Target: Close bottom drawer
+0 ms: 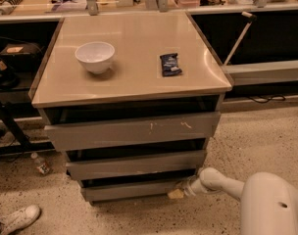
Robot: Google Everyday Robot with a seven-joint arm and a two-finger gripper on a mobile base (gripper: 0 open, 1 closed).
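The bottom drawer point(129, 190) was found lowest in the cabinet point(134, 131), standing slightly out. The gripper point(177, 194) was set against its right front corner; whether it was clenched could not be told. Pushed so far off-centre, the drawer might be skewed and jammed, or contact lost sideways.

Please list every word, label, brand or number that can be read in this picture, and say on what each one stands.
No text here can be read.
On the packet on the cabinet top: pale print, too small to read.
On the back counter: any labels are too small to read.
On the bowl, the bottom drawer and the gripper at its right end: no print seen.
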